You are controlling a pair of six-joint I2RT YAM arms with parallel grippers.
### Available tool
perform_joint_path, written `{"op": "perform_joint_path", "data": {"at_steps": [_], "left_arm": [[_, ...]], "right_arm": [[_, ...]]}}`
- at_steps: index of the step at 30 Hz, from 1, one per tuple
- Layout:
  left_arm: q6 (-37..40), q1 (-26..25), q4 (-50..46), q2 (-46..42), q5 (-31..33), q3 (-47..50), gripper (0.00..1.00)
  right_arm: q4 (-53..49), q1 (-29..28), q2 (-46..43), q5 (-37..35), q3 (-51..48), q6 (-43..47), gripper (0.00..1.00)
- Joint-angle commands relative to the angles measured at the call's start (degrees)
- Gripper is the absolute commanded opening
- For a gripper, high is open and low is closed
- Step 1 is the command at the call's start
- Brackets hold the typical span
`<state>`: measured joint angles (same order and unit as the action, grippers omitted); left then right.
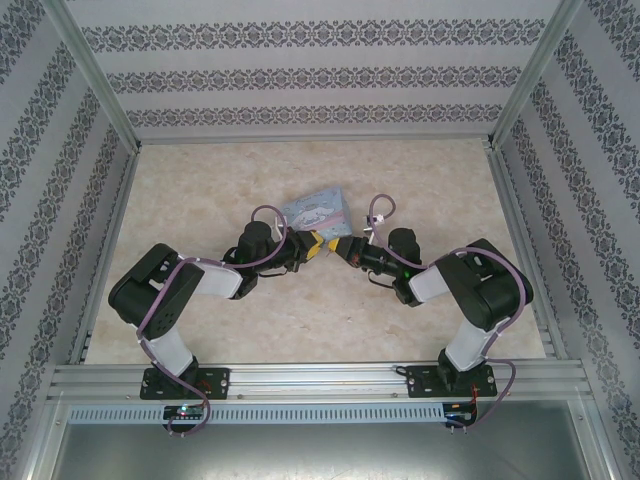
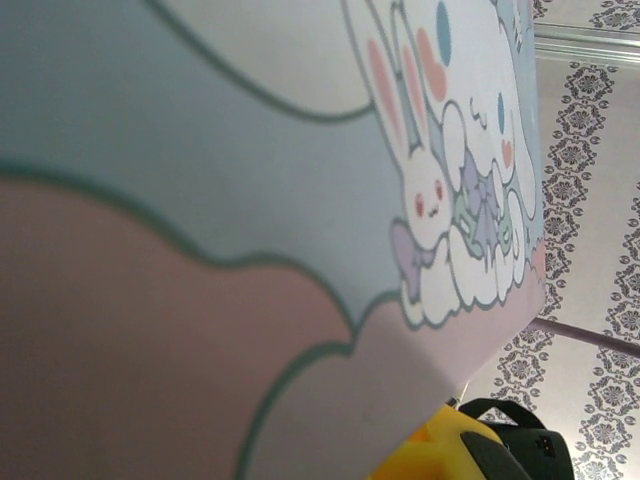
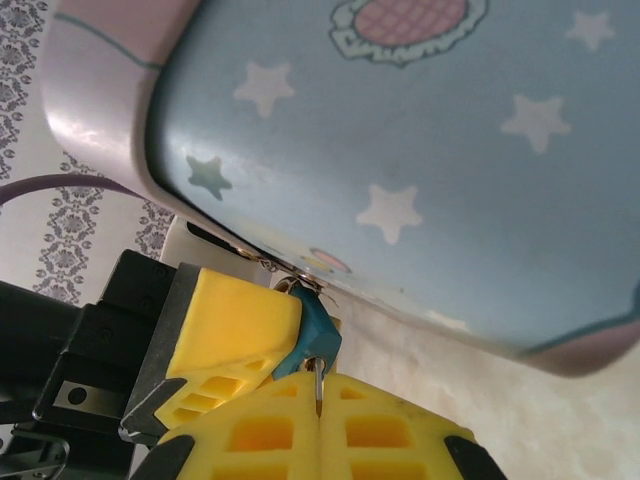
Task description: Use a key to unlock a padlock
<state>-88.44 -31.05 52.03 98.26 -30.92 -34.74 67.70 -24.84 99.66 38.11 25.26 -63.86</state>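
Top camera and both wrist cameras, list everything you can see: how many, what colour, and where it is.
tin box: one, pale blue with pink edges and cartoon prints, mid-table just beyond both grippers
padlock: one, teal, hanging at the tin box's clasp
key: one, thin silvery-grey sliver, pointing up into the padlock's underside
table: one, beige marbled, under everything
walls: three, white with grey patterned bands, at the left, back and right
rail: one, silver metal, near edge, carrying both arm bases
left gripper: one, yellow fingers on a black body, against the padlock's side
right gripper: one, yellow fingers, closed on the key
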Motion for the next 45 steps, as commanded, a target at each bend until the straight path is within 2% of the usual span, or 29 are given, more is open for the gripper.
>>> {"op": "perform_joint_path", "data": {"at_steps": [1, 13, 21, 37, 45], "left_arm": [[1.9, -2.0, 4.9, -2.7, -7.6, -1.1, 0.00], [2.5, -2.0, 6.4, -2.9, -5.7, -0.3, 0.00], [3.1, -2.1, 6.8, -3.1, -4.9, 0.4, 0.00], [-4.5, -3.1, 13.8, -3.3, -0.8, 1.4, 0.00], [-6.2, -3.7, 14.0, -4.3, 1.2, 1.2, 0.00]], "right_arm": [[-1.2, 1.0, 2.4, -3.4, 2.0, 2.6, 0.00], [3.9, 1.0, 5.5, -3.0, 1.7, -2.9, 0.00], [11.5, 0.8, 10.1, -2.8, 2.0, -8.5, 0.00], [11.7, -1.6, 9.8, -5.0, 3.8, -10.8, 0.00], [11.6, -3.2, 7.8, -5.9, 4.7, -12.0, 0.00]]}}
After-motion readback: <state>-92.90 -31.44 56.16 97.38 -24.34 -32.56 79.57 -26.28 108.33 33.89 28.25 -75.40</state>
